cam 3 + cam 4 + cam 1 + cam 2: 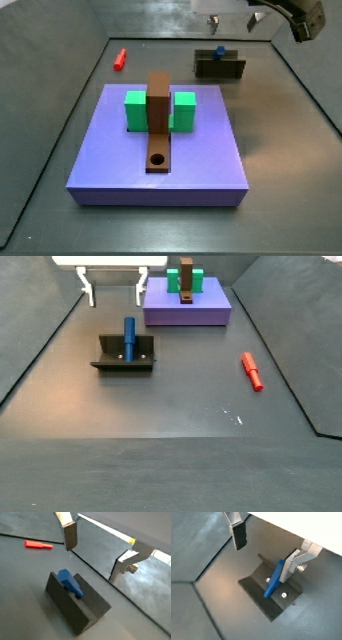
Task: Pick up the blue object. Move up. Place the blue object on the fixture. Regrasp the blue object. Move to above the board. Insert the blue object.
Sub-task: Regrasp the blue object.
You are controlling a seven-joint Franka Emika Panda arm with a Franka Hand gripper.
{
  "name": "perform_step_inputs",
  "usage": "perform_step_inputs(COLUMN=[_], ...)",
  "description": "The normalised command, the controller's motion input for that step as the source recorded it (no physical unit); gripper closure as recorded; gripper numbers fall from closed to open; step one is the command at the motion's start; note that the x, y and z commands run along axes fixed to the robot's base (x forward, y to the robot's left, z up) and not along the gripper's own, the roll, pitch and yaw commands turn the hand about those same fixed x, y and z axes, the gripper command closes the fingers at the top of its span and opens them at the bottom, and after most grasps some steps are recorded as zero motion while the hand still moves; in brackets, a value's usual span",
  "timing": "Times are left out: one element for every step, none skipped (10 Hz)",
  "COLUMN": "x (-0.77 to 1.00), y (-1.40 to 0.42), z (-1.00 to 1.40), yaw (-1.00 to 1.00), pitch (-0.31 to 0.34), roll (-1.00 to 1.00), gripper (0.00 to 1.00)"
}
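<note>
I see the blue object (130, 338) resting on the fixture (124, 355), leaning against its raised back, with its upper end sticking up past the top edge. In a wrist view the peg (274, 579) lies slanted across the dark holder (270, 593), between two small screw heads on the base plate. Nothing is touching it. My gripper (115, 288) hangs above the fixture, clear of the peg, with its jaws spread wide and nothing between them; in both wrist views the silver fingers (69, 534) stand well apart with the fixture and the peg in view beneath them. In a side view the gripper (230, 19) sits near the top edge, above the fixture (219, 67). The board (160, 146) lies well apart from the fixture, carrying the brown bar (159, 122) with its round hole and the two green blocks (136, 111) either side. The red peg (250, 371) lies flat on the floor, off by itself.
</note>
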Motion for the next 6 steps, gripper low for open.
perform_step_inputs(x=[0.0, -0.19, 0.03, 0.0, -0.02, 0.0], y=[-0.09, -0.19, -0.17, -0.05, -0.02, 0.0], z=[-0.09, -0.16, -0.33, -0.41, -0.26, -0.2], yaw=[0.45, 0.21, 0.0, 0.0, -0.04, -0.09], pitch=[-0.194, -0.169, 0.034, 0.0, 0.0, 0.04], roll=[0.7, 0.96, 0.79, 0.61, 0.52, 0.56], gripper=[0.0, 0.0, 0.0, 0.0, 0.0, 0.0])
